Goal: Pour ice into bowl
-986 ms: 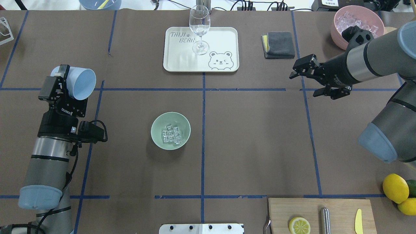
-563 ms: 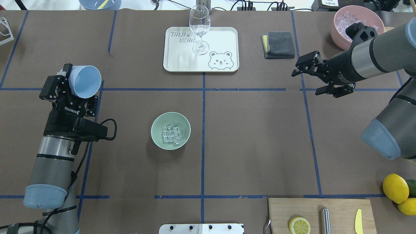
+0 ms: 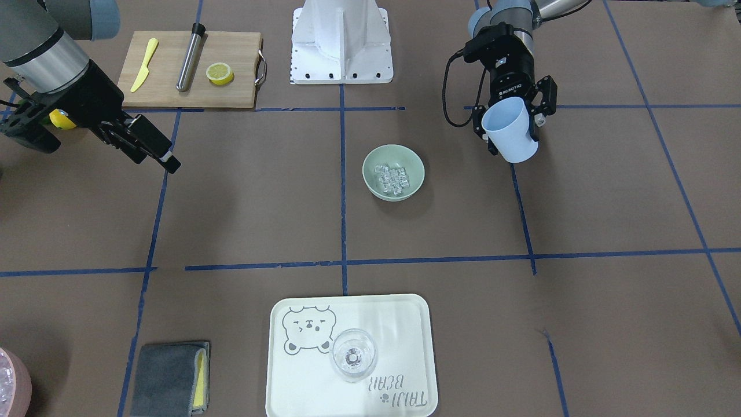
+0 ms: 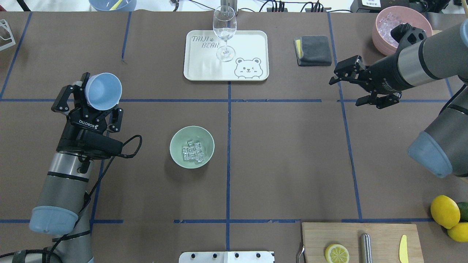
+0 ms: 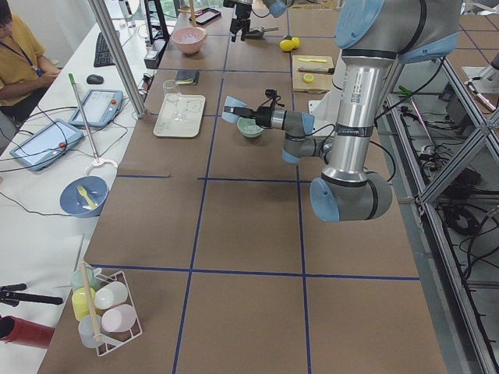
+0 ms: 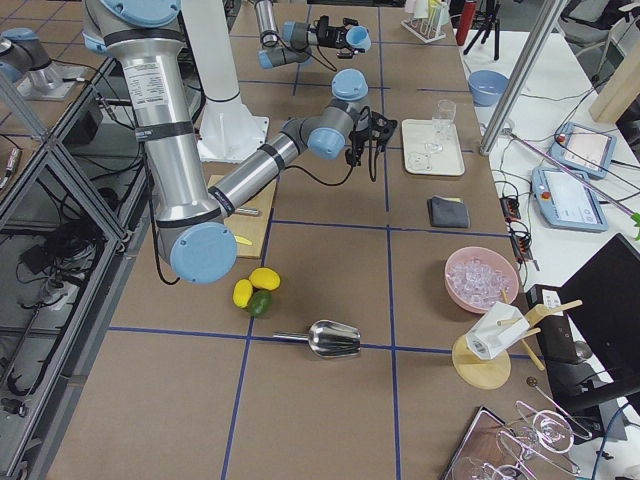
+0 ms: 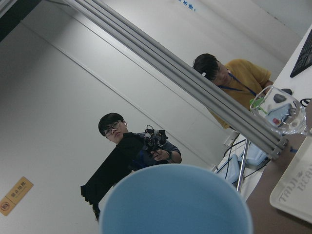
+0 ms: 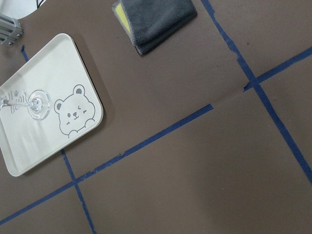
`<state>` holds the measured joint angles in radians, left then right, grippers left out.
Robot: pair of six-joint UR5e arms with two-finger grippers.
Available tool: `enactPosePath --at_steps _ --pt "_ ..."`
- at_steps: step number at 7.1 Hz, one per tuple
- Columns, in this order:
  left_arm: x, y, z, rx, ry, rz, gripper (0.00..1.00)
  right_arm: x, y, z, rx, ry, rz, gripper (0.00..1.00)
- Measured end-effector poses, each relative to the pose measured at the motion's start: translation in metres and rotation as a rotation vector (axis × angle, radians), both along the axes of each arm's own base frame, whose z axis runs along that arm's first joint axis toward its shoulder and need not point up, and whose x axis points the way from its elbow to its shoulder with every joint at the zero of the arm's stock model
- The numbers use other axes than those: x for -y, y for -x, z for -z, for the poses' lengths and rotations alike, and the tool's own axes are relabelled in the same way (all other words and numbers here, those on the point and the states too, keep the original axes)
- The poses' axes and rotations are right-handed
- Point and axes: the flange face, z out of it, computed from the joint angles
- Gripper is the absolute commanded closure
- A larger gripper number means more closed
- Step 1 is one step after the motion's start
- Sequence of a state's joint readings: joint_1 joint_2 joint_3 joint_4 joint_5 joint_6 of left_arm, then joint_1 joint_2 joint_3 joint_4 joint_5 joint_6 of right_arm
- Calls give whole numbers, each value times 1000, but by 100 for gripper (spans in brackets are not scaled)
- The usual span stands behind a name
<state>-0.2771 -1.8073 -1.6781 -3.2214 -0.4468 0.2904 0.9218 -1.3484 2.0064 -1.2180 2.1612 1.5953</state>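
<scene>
- I see the left hand [image 4: 98, 95] clamped on the tilted blue cup [image 4: 104, 90].
- Right hand [image 4: 345, 93] gapes wide, holding nothing.
- Ice [image 4: 192, 150] lies in the bowl [image 4: 175, 140].

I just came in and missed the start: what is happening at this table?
The left gripper holds a blue cup, tilted and seemingly empty, off to the side of the bowl. The ice already lies in the bowl, and the cup is moving toward it. The right gripper is open, holds nothing, and hangs above the table.
</scene>
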Motion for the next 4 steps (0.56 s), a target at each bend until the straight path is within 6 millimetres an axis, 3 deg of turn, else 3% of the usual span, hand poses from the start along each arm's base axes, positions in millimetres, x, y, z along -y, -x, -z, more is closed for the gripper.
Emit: enactPosePath --at_steps 2,4 --pt "4 -6 6 -79 -18 -95 100 0 -1 0 1 0 -1 0" --pt "13 -14 4 9 -2 -140 100 0 -2 0 0 -1 -3 0"
